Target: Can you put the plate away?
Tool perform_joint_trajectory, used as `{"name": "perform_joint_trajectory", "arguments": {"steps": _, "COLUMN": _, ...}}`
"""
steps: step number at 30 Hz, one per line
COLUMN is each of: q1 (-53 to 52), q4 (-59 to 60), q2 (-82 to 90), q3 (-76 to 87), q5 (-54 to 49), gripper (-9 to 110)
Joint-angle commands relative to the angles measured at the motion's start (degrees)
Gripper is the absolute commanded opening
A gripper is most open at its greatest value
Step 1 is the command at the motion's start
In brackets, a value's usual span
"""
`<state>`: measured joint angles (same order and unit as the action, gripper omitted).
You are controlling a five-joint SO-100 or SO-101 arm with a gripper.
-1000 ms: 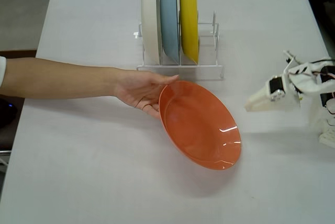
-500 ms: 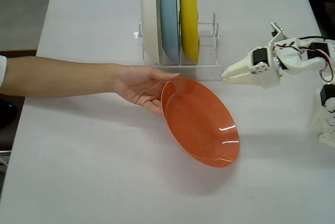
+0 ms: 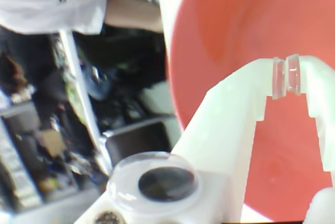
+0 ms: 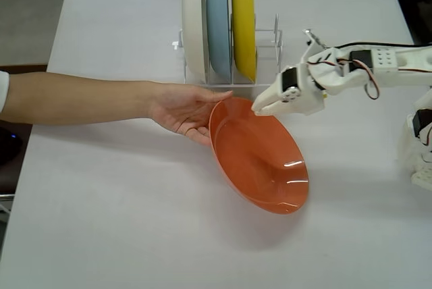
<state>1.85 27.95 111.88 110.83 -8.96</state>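
Three upright plates, cream (image 4: pixel 194 22), pale blue (image 4: pixel 218 22), yellow (image 4: pixel 244 22), in white wire rack (image 4: pixel 270 90) at table's (image 4: pixel 101 201) far side. Round glossy orange plastic plate (image 4: pixel 260 161) tilted above white table in front of rack, left rim held by person's hand (image 4: pixel 182 110). White two-finger gripper (image 4: pixel 256 108) over plate's upper rim. In wrist view fingertips (image 3: pixel 286 77) pressed together, nothing between, orange plate (image 3: pixel 230 35) behind.

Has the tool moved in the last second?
Yes. In the fixed view the tool has swung left from the table's right edge, past the dish rack, and now reaches the orange plate.
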Motion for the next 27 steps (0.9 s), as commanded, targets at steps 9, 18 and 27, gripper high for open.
{"name": "perform_joint_trajectory", "arguments": {"steps": 9, "q1": 2.29, "q4": 1.23, "q2": -10.81, "q3": -21.01, "q5": -4.83, "gripper": 4}}
{"name": "perform_joint_trajectory", "arguments": {"steps": 18, "q1": 3.34, "q4": 2.37, "q2": -16.87, "q3": -27.69, "q5": -4.13, "gripper": 15}}
{"name": "perform_joint_trajectory", "arguments": {"steps": 27, "q1": 3.69, "q4": 2.81, "q2": -23.82, "q3": -34.01, "q5": -2.90, "gripper": 18}}
